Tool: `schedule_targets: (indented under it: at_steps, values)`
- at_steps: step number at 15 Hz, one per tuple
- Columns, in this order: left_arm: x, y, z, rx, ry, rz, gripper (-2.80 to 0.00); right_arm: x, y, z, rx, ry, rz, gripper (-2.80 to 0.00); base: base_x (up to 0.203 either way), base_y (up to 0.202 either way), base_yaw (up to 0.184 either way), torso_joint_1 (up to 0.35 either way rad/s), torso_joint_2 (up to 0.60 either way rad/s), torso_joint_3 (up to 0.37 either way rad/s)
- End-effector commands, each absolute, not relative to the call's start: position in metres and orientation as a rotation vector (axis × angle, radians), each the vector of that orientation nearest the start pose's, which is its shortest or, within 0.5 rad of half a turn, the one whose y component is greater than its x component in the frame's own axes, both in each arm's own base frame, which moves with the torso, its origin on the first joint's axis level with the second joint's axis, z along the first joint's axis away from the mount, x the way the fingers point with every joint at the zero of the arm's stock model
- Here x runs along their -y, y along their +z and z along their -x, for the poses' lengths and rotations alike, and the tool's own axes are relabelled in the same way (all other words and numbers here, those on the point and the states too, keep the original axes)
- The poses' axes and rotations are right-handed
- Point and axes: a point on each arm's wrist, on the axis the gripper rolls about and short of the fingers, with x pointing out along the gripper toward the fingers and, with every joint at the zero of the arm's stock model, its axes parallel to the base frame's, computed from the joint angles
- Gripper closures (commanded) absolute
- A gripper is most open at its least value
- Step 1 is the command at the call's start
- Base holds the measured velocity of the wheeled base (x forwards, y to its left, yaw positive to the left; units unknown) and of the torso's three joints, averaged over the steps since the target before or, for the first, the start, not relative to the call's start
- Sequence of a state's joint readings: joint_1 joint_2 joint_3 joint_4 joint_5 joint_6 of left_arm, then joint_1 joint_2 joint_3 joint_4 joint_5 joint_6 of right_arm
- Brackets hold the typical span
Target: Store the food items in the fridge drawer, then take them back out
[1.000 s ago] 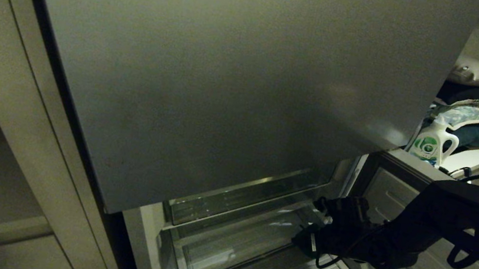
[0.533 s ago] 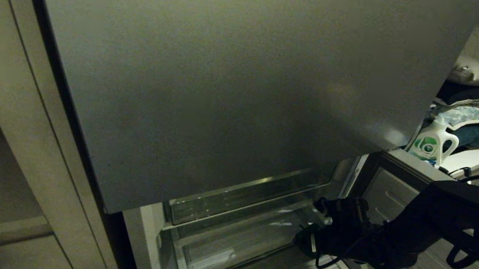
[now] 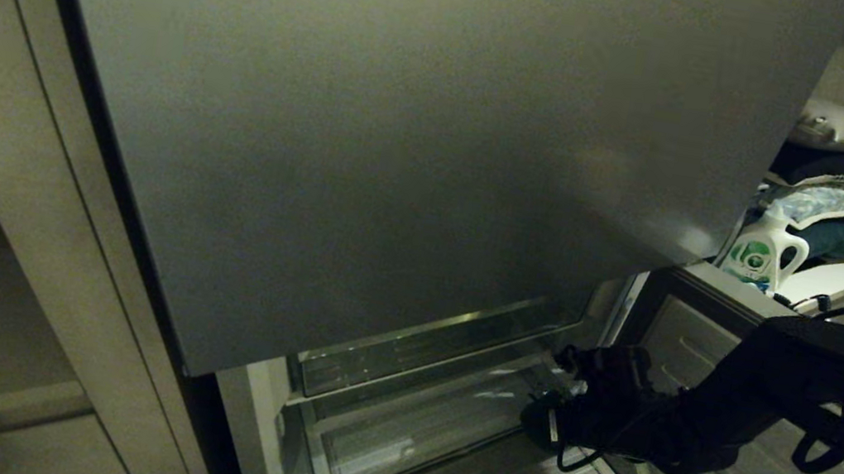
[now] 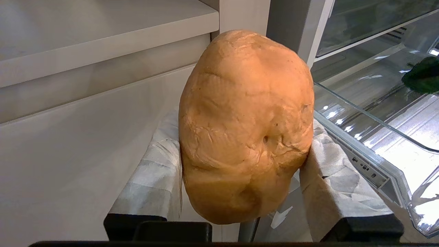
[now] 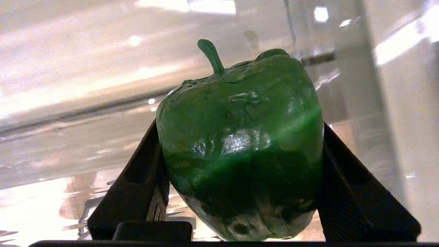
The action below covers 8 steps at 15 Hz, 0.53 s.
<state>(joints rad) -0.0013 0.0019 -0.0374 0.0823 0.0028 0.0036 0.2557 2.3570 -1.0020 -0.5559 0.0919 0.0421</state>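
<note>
Right tool (image 5: pixel 240 178) clamps a green pepper (image 5: pixel 240 151) inside the fridge drawer (image 3: pixel 439 457); left tool (image 4: pixel 240 192) grips a potato just outside it.

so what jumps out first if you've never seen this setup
The glossy dark-green pepper sits between the right gripper fingers, inside the clear plastic fridge drawer. The lumpy orange-tan potato is clamped in the left gripper, outside the drawer, beside pale cabinet fronts.
</note>
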Motion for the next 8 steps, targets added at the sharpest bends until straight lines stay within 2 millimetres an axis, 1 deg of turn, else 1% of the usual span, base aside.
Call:
schedule_targets:
  at_steps: [1, 2, 3, 6, 8]
  values:
    - [0.0, 0.077, 0.026, -0.048, 0.001, -0.003, 0.0, -0.102, 0.014, -0.378, -0.736, 0.319, 0.022, 0.0, 0.0, 0.0, 0.0, 0.0, 0.0, 0.0]
    - [0.0, 0.077, 0.026, -0.048, 0.001, -0.003, 0.0, -0.102, 0.024, -0.374, -0.725, 0.322, 0.025, 0.0, 0.0, 0.0, 0.0, 0.0, 0.0, 0.0]
    - [0.0, 0.077, 0.026, -0.048, 0.001, -0.003, 0.0, -0.101, 0.028, -0.366, -0.729, 0.322, 0.027, 0.0, 0.0, 0.0, 0.0, 0.0, 0.0, 0.0]
    - [0.0, 0.078, 0.026, -0.046, 0.001, -0.003, 0.0, -0.103, 0.035, -0.345, -0.747, 0.34, 0.037, 0.0, 0.0, 0.0, 0.0, 0.0, 0.0, 0.0]
    - [0.0, 0.078, 0.026, -0.046, 0.001, -0.004, 0.0, -0.105, 0.041, -0.337, -0.74, 0.35, 0.04, 0.0, 0.0, 0.0, 0.0, 0.0, 0.0, 0.0]
